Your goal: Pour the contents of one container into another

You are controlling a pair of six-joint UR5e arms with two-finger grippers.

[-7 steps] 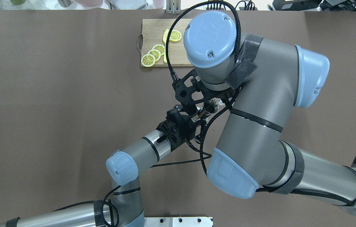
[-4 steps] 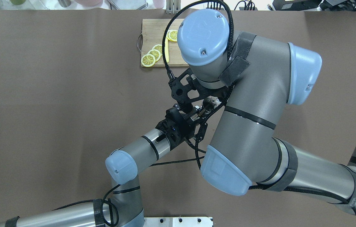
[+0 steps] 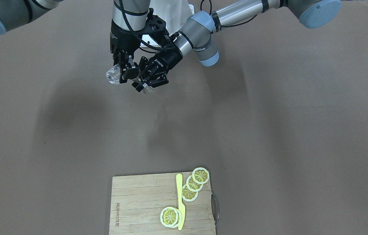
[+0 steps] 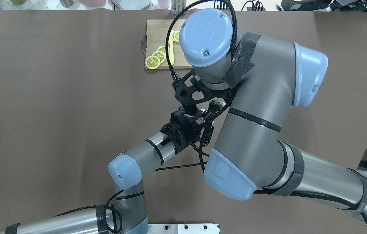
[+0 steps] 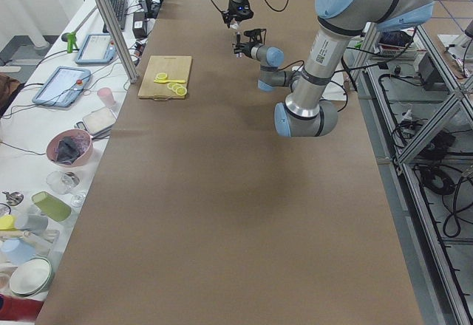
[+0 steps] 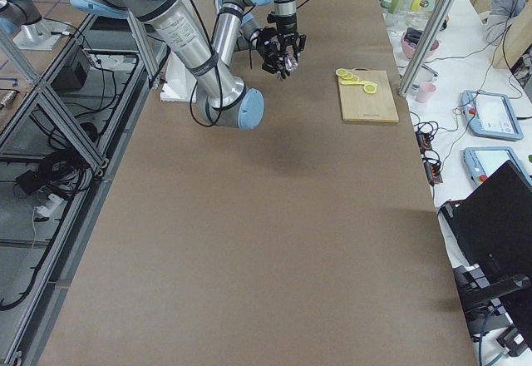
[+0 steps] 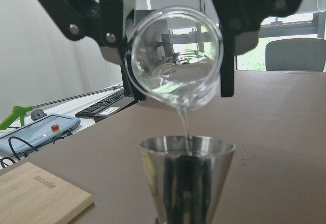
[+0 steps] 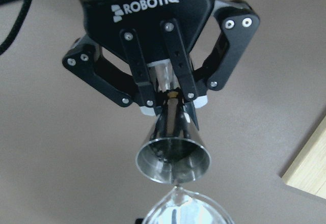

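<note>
1 clear round glass cup (image 7: 175,71) is clamped by the right gripper (image 3: 123,72), whose 2 black fingers (image 7: 109,25) are pressed against its sides. The cup is tipped so that its mouth faces the left wrist camera. Only in the 2 wrist views is the thin stream of clear liquid (image 7: 184,124) seen, falling from the cup's lip into 1 cone-shaped steel jigger (image 8: 173,158) just below it. The right wrist view shows the left gripper (image 8: 170,102) closed on the jigger's narrow waist, with the jigger's open mouth turned up. In the overhead view both vessels are largely hidden under the right arm.

Both vessels are held above the brown tabletop (image 3: 268,114), toward its robot-side edge and about midway along it. At the opposite, operator-side edge lies 1 rectangular wooden cutting board (image 3: 138,202) with a metal handle (image 3: 216,204). On it 1 yellow knife (image 3: 179,199) and 4 lemon slices (image 3: 200,175) are counted, with a possible 5th beneath the slice nearest the edge. A wide stretch of tabletop separates the board from the grippers.
</note>
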